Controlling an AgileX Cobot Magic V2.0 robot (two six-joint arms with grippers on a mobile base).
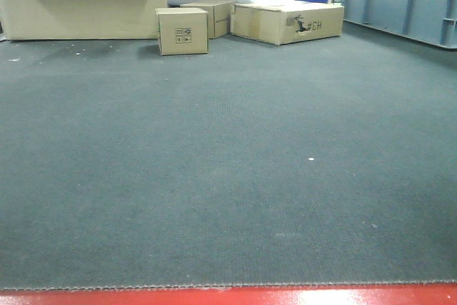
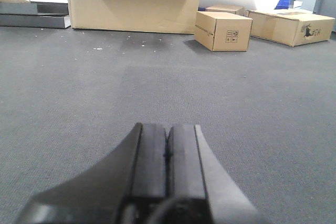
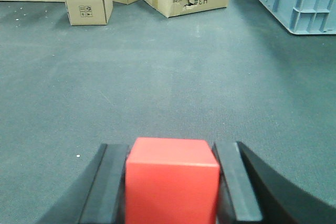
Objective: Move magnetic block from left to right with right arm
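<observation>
Only the right wrist view shows the block (image 3: 172,187), pinched in the right hand (image 3: 171,156); left hand (image 2: 168,148) pressed together.

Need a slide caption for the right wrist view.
Right gripper clamps the red magnetic block, with grey carpet and cardboard boxes ahead.

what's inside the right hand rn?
A red magnetic block, held between the black fingers of the right hand. Its underside and whatever lies below it are covered.
</observation>
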